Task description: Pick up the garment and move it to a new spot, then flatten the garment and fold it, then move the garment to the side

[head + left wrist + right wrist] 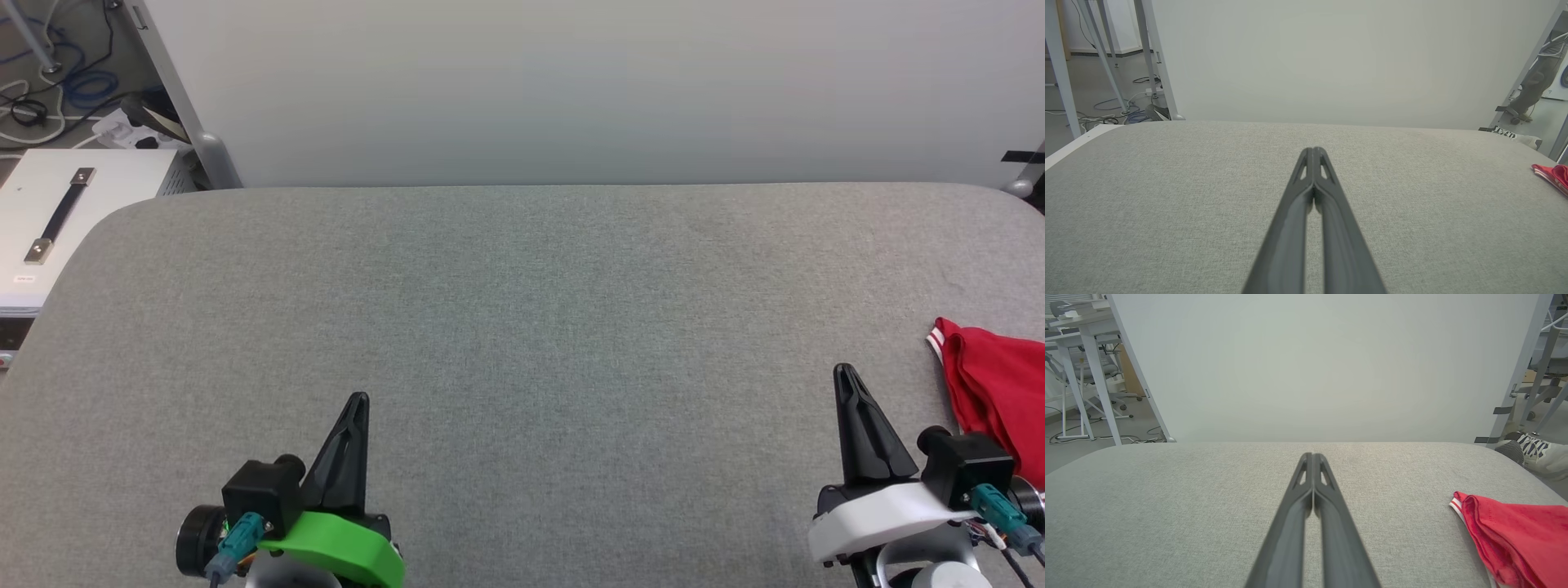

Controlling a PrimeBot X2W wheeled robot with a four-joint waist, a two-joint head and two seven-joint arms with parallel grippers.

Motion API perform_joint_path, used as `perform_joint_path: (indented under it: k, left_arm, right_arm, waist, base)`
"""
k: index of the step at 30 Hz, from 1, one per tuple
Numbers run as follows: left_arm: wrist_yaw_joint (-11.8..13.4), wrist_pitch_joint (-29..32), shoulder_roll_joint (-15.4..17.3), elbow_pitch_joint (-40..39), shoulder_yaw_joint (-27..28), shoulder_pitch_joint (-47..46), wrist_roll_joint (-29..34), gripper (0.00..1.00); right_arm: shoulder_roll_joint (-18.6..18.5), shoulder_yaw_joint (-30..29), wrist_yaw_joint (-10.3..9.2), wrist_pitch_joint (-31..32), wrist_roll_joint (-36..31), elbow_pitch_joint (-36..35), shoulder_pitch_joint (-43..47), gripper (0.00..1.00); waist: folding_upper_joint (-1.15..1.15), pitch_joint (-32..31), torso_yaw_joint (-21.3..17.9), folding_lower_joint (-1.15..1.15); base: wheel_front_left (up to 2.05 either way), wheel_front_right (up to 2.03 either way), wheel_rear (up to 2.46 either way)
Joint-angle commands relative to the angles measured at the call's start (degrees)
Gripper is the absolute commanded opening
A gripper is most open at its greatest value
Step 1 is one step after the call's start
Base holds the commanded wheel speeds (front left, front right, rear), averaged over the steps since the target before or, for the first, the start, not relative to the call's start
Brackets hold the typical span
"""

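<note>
The garment (1000,384) is a red bundle with a white-and-red striped edge, lying at the right edge of the grey table (522,327). It also appears as the garment (1519,535) at the lower right of the right wrist view and as a small red corner, the garment (1553,174), at the far right of the left wrist view. My right gripper (843,372) is shut and empty, just left of the cloth and apart from it. My left gripper (357,399) is shut and empty near the table's front left. Both close-ups, left gripper (1313,150) and right gripper (1312,455), show fingers pressed together.
A pale wall panel (571,90) stands behind the table. A white case with a handle (57,216) and cables (49,90) lie on the floor at the far left. A person's shoe (1537,453) and chair legs show past the table's right end.
</note>
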Motion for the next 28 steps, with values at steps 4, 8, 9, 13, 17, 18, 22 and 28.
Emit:
perform_joint_path:
  k: [4,8,9,13,17,18,22,28]
  left_arm:
    - [0.72,1.04,-0.49,-0.55,0.55,-0.67,1.45,0.00]
    - [0.95,1.50,-0.56,-0.72,0.77,-0.75,1.89,0.00]
    - [1.02,1.62,-0.58,-0.76,0.83,-0.77,2.01,0.00]
    - [1.25,2.08,-0.64,-0.92,1.05,-0.85,2.45,0.00]
    - [1.48,2.54,-0.71,-1.08,1.28,-0.93,2.89,0.00]
    - [1.53,2.64,-0.72,-1.12,1.33,-0.95,2.98,0.00]
    - [1.76,3.10,-0.79,-1.28,1.55,-1.03,3.42,0.00]
    - [2.10,3.79,-0.89,-1.53,1.89,-1.15,4.08,0.00]
  right_arm:
    - [0.05,0.20,0.00,0.89,-0.75,-0.52,-0.21,0.00]
    - [0.05,0.23,-0.01,1.35,-1.00,-0.62,-0.24,0.00]
    - [0.05,0.24,-0.01,1.48,-1.06,-0.65,-0.25,0.00]
    - [0.06,0.28,-0.01,1.94,-1.31,-0.75,-0.27,0.00]
    - [0.06,0.32,-0.01,2.40,-1.56,-0.85,-0.29,0.00]
    - [0.06,0.33,-0.01,2.50,-1.61,-0.88,-0.30,0.00]
    - [0.07,0.36,-0.01,2.96,-1.86,-0.98,-0.32,0.00]
    - [0.08,0.42,-0.01,3.65,-2.23,-1.13,-0.36,0.00]
  waist:
    - [0.00,0.04,-0.09,0.00]
    - [0.00,0.07,-0.14,0.00]
    - [0.00,0.07,-0.15,0.00]
    - [0.00,0.10,-0.21,0.00]
    - [0.00,0.13,-0.26,0.00]
    - [0.00,0.13,-0.27,0.00]
    - [0.00,0.16,-0.33,0.00]
    - [0.00,0.20,-0.41,0.00]
  base:
    - [0.00,0.00,0.00]
    - [0.00,0.00,0.00]
    - [0.00,0.00,0.00]
    - [0.00,0.00,0.00]
    - [0.00,0.00,0.00]
    - [0.00,0.00,0.00]
    - [0.00,0.00,0.00]
    - [0.00,0.00,0.00]
